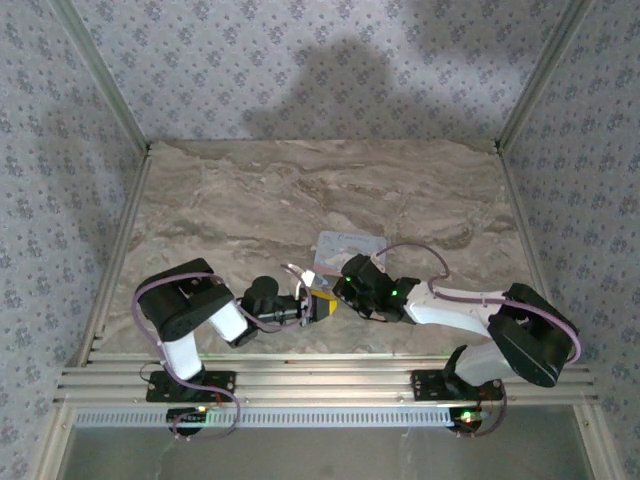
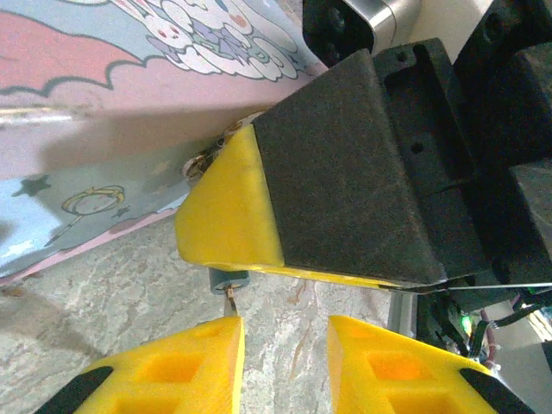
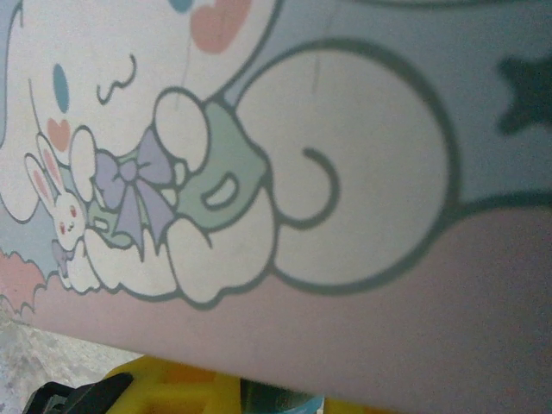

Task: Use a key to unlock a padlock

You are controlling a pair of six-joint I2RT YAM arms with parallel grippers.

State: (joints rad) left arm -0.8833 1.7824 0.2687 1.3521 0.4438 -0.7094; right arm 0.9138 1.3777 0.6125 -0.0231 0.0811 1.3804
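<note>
Left claw (image 2: 285, 358) parted, padlock (image 2: 228, 279) peeking under right claw's yellow-tipped finger (image 2: 237, 216), key (image 2: 231, 301) below it, cartoon tin (image 2: 129, 95) behind

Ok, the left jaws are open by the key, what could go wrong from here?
The key is tiny and sits off-centre, beside one finger of the left gripper; closing could knock it aside. The right gripper's finger hides most of the padlock, close to the tin: little room, collisions possible.

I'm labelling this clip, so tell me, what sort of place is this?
Likely a robot test booth, not a home: left arm and right arm bolted to aluminium rails, a marble-look tabletop, floral-papered panels boxing it in.
</note>
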